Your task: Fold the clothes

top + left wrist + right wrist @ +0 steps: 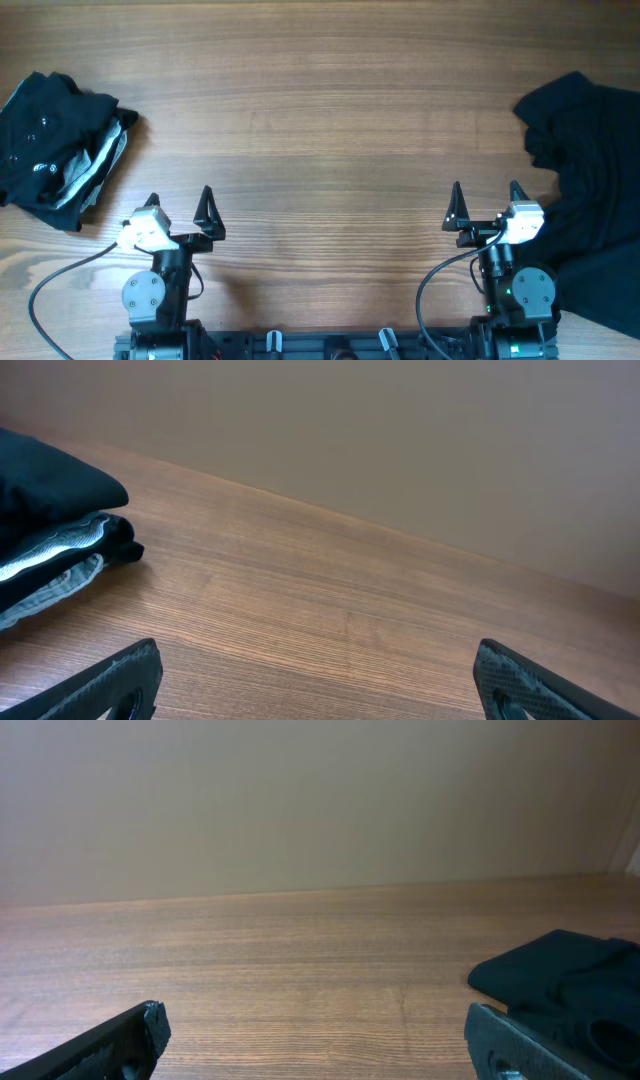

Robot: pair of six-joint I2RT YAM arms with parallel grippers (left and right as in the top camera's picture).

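Small stack of folded black and grey-striped clothes (55, 150) at the left edge of the wooden tabletop (330, 100) looks done, crumpled black garment (590, 180) at the right edge is unfolded, left tool (180, 207) and right tool (486, 195) both wide, empty.

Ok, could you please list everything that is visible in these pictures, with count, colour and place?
folded stack: one, black with a grey-white layer, far left of the table
loose garment: one, black, crumpled, right edge of the table, beside the right arm
table: one, brown wood, under everything
wall: one, beige, behind the table
left arm: one, black and white, near edge, jaws open and holding nothing
right arm: one, black and white, near edge, jaws open and holding nothing
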